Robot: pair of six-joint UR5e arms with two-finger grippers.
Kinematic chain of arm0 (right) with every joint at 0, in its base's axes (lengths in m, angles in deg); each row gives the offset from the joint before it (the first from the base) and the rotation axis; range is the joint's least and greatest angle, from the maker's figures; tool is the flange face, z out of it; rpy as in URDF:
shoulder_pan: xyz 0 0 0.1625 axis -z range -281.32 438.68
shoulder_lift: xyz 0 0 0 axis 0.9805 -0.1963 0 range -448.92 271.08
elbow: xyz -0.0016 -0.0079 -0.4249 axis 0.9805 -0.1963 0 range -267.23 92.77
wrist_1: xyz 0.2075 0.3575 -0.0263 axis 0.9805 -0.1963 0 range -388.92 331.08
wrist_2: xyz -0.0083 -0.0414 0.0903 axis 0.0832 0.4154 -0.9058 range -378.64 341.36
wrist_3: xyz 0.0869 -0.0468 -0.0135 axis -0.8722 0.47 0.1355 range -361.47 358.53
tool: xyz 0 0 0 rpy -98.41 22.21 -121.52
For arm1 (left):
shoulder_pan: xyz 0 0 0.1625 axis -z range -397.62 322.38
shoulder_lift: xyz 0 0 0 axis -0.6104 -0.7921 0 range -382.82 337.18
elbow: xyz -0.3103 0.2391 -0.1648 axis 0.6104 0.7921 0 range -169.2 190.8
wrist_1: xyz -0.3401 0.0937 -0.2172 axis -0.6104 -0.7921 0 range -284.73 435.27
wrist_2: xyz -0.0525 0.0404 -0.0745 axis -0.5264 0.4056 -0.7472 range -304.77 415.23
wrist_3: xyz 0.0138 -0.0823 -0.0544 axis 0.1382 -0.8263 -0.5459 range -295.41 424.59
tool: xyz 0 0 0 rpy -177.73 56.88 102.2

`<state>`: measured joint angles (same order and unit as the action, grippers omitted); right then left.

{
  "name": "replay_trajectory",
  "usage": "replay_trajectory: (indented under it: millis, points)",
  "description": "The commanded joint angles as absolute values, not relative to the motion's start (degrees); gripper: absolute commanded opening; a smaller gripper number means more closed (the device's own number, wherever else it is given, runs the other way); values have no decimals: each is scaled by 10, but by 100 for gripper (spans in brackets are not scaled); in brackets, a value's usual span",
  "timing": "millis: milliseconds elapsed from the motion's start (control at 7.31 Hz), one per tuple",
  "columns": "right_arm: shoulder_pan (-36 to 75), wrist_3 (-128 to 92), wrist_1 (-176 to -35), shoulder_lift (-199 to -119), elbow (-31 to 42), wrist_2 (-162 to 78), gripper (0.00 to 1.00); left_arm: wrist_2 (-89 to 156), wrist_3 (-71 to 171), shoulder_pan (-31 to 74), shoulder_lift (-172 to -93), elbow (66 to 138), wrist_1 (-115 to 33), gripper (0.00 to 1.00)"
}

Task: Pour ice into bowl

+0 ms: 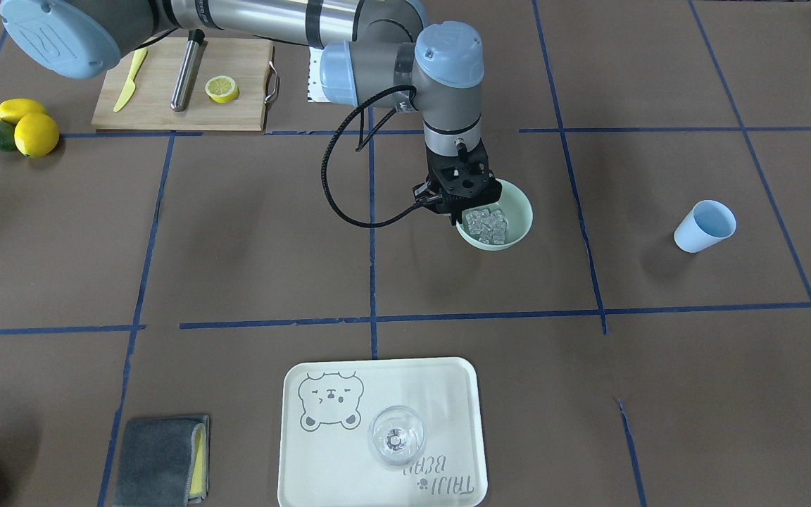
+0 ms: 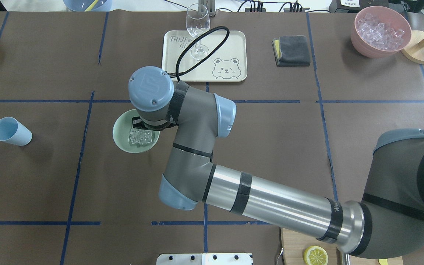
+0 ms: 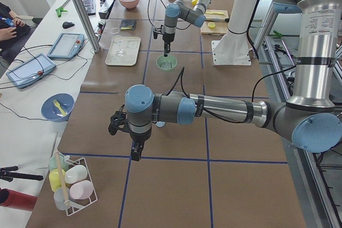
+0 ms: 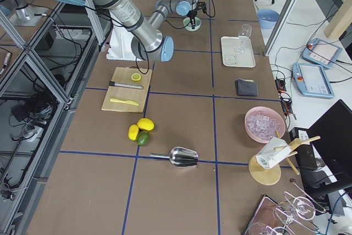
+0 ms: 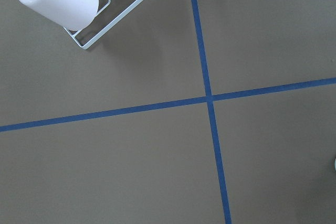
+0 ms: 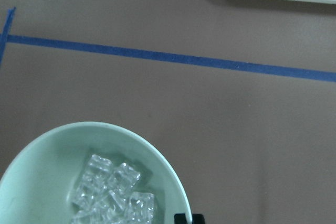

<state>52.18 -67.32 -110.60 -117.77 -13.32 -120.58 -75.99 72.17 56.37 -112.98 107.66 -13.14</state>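
Ice (image 1: 486,225) is in the mint-green bowl (image 1: 518,211): clear cubes piled at the bottom, which you can check in the front, overhead and right wrist views. The bowl is held upright just above the desk (image 1: 236,246), mid-table.

Right arm (image 2: 263,198) reaches in from the overhead view's right, wrist above the bowl, tool pointing straight down at the rim on the bowl's left side in the front view. Right jaws: only the tips show at the bottom edge of the right wrist view, just beside the rim. They're closed, pinching the rim.

Left arm (image 3: 224,109) is the near one in the left side view. Left jaws point down over bare desk, near the wire rack (image 3: 75,185) of cups. Only that side view shows them, so state can't be told. The left wrist view gives you a tape crossing (image 5: 209,99).

Blue cup (image 2: 11,131) stands upright, well left of the bowl in the overhead view.

Far side: tray (image 2: 230,48) with an upright wine glass (image 2: 197,25), grey cloth (image 2: 291,50) to its right, pink bowl (image 2: 366,48) with more ice at far right.
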Motion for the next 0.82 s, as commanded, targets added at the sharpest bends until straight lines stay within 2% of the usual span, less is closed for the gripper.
replay_trajectory:
  millis: [0,410,684]
  points:
    - [445,-664,-1107,-1268,-22,-1295,0,-761,724,564,-1127,1077,-131,100]
    - [312,-543,-1104,-1420,81,-1426,0,-793,764,563,-1121,1077,-130,100]
    - [243,-448,-1059,-1542,101,-1480,0,-793,765,563,-1120,1079,-131,100]
